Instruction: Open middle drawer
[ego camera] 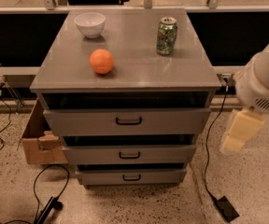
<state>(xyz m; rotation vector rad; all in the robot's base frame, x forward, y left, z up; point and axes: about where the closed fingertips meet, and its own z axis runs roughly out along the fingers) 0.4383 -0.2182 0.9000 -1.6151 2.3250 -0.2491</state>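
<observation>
The grey cabinet (125, 80) has three drawers, all pushed in. The middle drawer (172, 154) is the second one, a low wide grey front with a small black bar handle (129, 155). My gripper (235, 135) hangs on the white arm (265, 85) at the right edge. It is to the right of the cabinet, level with the top and middle drawers and apart from them. It holds nothing that I can see.
On the cabinet top stand a white bowl (89, 24), an orange (101, 61) and a green can (166, 35). A cardboard box (37, 141) sits on the floor at the left. Cables (208, 171) and a black adapter (227, 208) lie at the right.
</observation>
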